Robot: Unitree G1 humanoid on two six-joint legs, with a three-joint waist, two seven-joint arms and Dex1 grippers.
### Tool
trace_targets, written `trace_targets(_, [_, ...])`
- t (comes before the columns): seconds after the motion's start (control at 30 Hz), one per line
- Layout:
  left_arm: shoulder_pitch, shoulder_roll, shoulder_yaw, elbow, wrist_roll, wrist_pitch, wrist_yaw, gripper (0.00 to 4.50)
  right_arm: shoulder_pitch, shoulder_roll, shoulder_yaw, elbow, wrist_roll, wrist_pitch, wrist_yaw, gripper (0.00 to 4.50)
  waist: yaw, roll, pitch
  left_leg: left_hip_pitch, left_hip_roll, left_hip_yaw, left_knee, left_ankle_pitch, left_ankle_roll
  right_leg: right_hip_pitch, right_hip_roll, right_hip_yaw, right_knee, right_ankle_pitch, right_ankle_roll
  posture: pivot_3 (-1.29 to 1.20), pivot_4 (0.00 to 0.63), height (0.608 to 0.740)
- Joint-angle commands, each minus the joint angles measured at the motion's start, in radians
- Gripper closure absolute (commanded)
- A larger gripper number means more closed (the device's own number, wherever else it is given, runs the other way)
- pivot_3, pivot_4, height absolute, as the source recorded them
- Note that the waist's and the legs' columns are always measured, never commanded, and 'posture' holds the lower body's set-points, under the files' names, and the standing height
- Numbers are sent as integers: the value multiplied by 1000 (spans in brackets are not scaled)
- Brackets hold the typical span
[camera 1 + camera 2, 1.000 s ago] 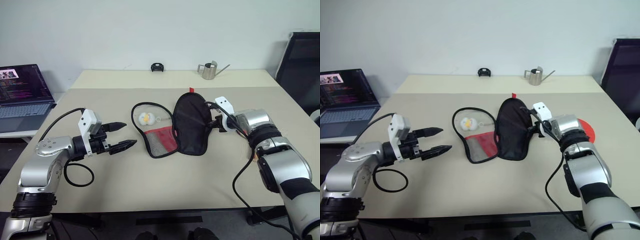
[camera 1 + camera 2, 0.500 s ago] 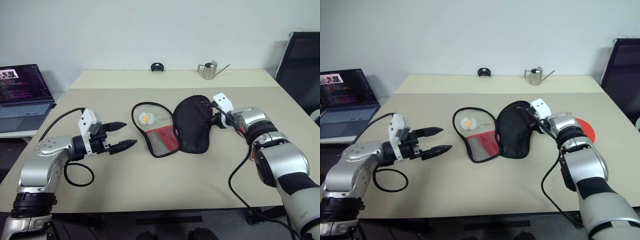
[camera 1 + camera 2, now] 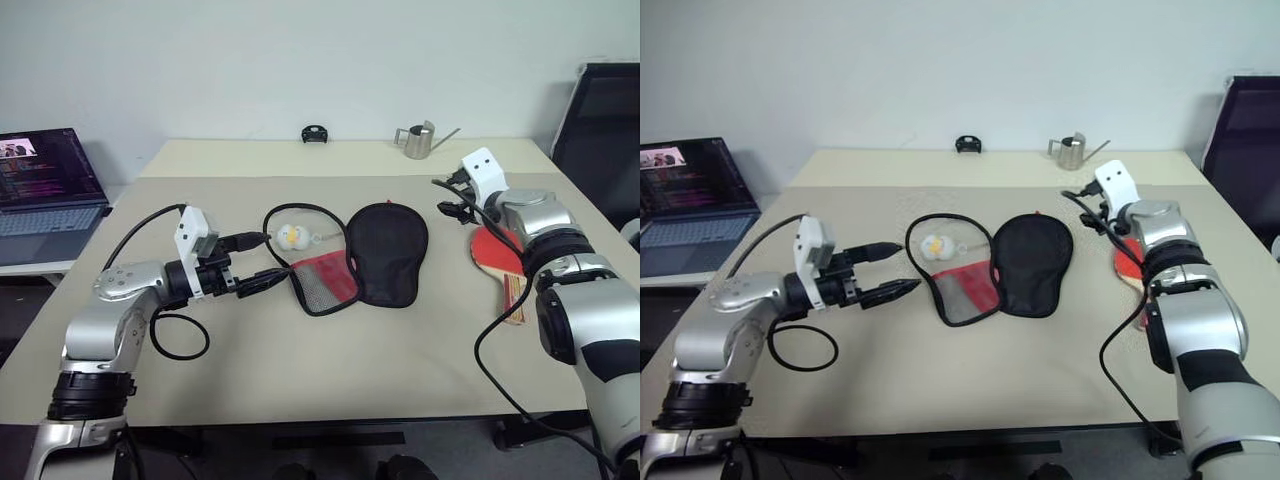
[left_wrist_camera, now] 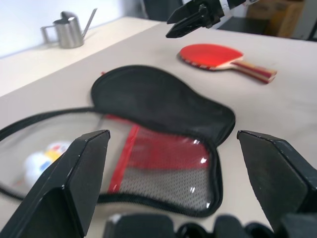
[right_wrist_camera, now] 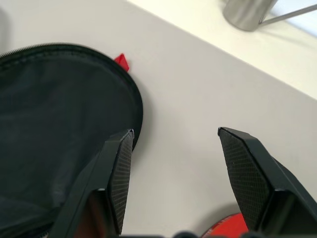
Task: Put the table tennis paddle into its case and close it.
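Note:
The case (image 3: 388,250) lies unzipped and flat mid-table, black half on the right, red mesh-pocket half (image 3: 322,280) on the left. A white-yellow ball charm (image 3: 292,236) rests inside its zip loop. To the case's right, the table tennis paddle (image 3: 497,252) lies red face up, handle toward the front edge. My right gripper (image 3: 450,200) hovers open and empty above the table between case and paddle. In its wrist view, the fingers (image 5: 119,168) straddle bare table beside the case's rim (image 5: 133,99). My left gripper (image 3: 272,256) stands open and level at the case's left edge, facing the mesh half (image 4: 163,168).
A small metal watering can (image 3: 415,140) and a small black object (image 3: 315,133) stand at the table's far edge. An open laptop (image 3: 45,180) sits off the table on the left. A black chair (image 3: 600,120) stands at the right.
My right gripper let go of the case's raised black half, which dropped flat. It then rose and swung right, uncovering the paddle. My left gripper moved right toward the case.

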Motion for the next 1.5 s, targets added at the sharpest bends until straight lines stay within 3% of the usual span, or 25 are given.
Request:
trace_targets(0.03, [-46,-12,-9,-50,-43,14,-16,0,124,-70,-44,-284,63,140,110,1525,1,0,0,0,0,0,0,0,0,0,0,0,0,0,0,0,150,740])
trace_targets(0.13, [-69,-19,-26,-43,-48,20,-29,0,270,-114,-93,-543,111,306,113,1525,3,0,0,-1,0,0,0,0,0,0,0,0,-1,0,0,0,150,740])
trace_targets(0.3, [-118,-51,-75,-11,-38,10,-67,0,544,-143,-262,-1020,187,640,-7,21,8,0,0,-1,0,-1,0,0,0,0,0,-1,0,0,0,0,150,740])
trace_targets(0.57, [-171,-91,-124,19,-31,1,-125,0,774,33,-476,-1386,153,888,-335,21,1,0,0,2,0,0,1,0,0,2,1,1,2,0,0,0,150,740])
trace_targets(0.8, [-214,-108,-145,79,-10,-22,-158,0,829,132,-483,-1393,143,877,-463,21,1,0,0,2,-1,0,1,0,0,2,1,1,3,0,0,0,150,740])
trace_targets(1.4, [-200,-100,-125,75,3,-27,-140,0,797,118,-378,-1127,148,730,-509,21,-2,0,0,3,0,0,1,0,1,3,1,2,3,0,0,0,150,740])
trace_targets(1.5, [-197,-97,-122,72,2,-25,-136,0,791,108,-368,-1088,150,720,-505,605,-3,0,0,5,0,0,1,0,1,4,2,2,3,0,0,0,150,740])
